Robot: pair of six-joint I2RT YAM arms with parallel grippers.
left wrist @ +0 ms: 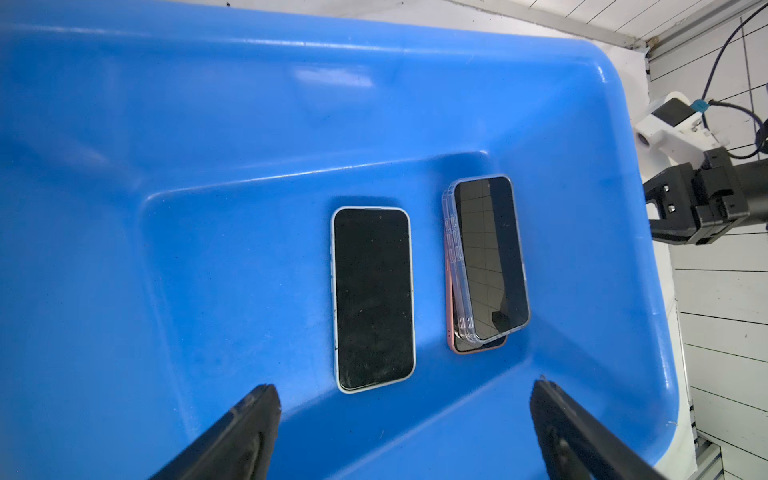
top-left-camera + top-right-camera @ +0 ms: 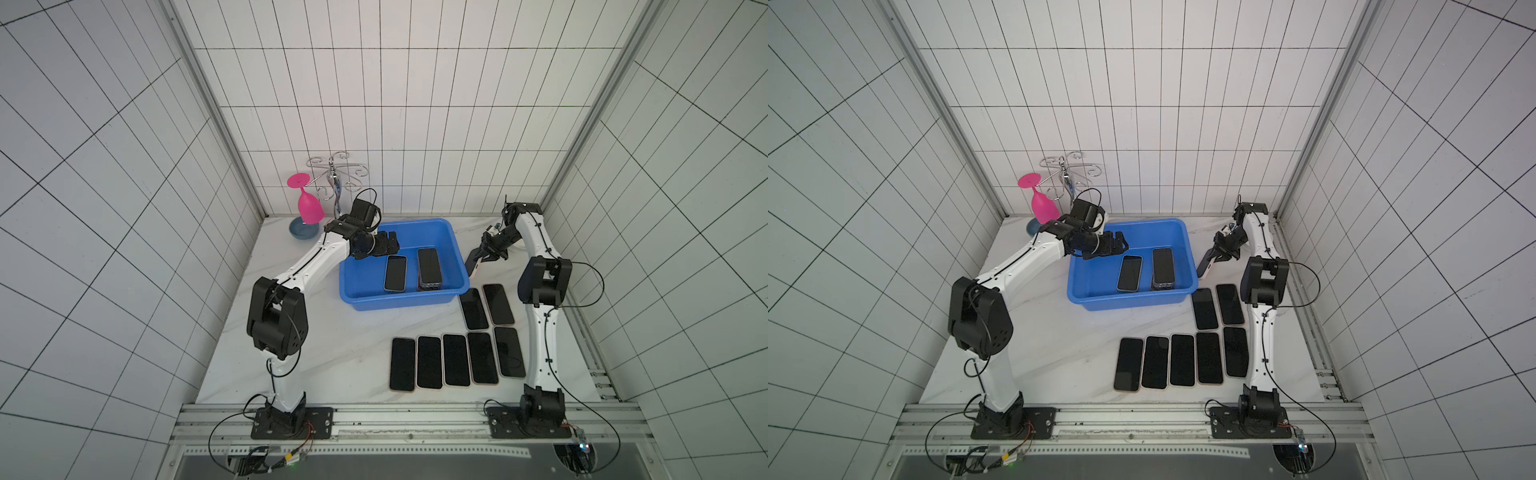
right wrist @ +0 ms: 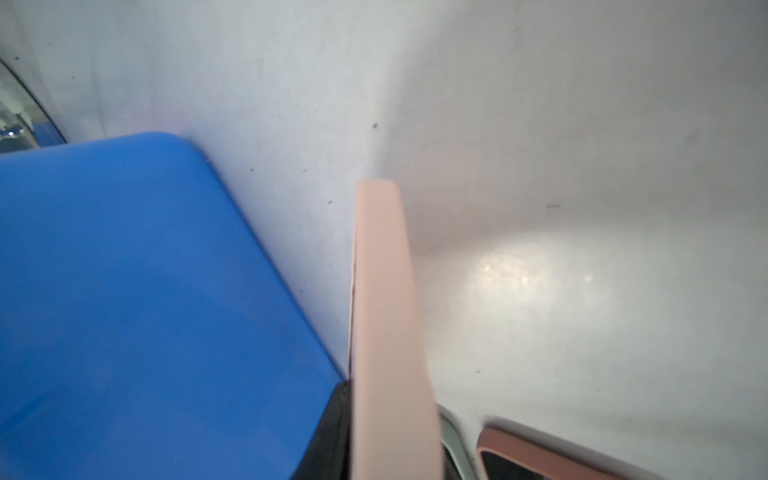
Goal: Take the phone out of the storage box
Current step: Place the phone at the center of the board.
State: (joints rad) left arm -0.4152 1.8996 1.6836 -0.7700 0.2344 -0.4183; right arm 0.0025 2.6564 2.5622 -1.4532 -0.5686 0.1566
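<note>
Two stacked phones (image 1: pixel 486 266) clearest from left wrist; left fingers (image 1: pixel 232 436) spread; right fingers (image 3: pixel 332 432) clamp pink-cased phone (image 3: pixel 390 332).

Light bright, even, from overhead. Bright blue rectangular plastic storage box (image 2: pixel 405 305) throws only a faint soft shadow on the white marbled tabletop (image 2: pixel 332 353) at its near side. White tiled walls (image 2: pixel 83 208) bow well away from the box: wide-angle distortion. Left wrist view crisp; pale sheen on the box's far wall, tile grid mirrored in the clear-cased phone (image 1: pixel 490 257) inside. Right wrist view soft; pink-cased phone (image 3: pixel 390 332) beside the box blurred, glare patch on tabletop beyond.
</note>
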